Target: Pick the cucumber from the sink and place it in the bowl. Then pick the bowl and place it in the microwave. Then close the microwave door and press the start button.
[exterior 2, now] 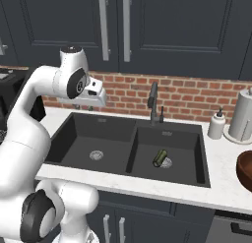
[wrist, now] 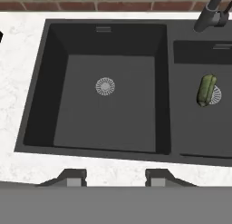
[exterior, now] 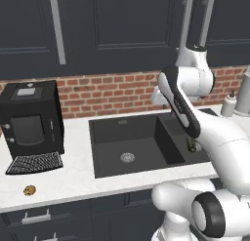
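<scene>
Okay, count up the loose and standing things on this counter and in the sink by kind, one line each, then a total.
Dark green cucumber, in the right basin: 1
Black coffee machine: 1
Small brown cookie: 1
White soap dispenser bottle: 1
White paper towel roll: 1
Reddish-brown wooden bowl: 1
Total: 6

Dark panelled cabinets (exterior: pixel 122 25) with silver handles (exterior: pixel 57 28) hang above a red brick wall (exterior 2: pixel 197 97). Below runs a white speckled surface (exterior: pixel 73 179), with more dark cabinet fronts (exterior 2: pixel 147 222) under it, all evenly lit
</scene>
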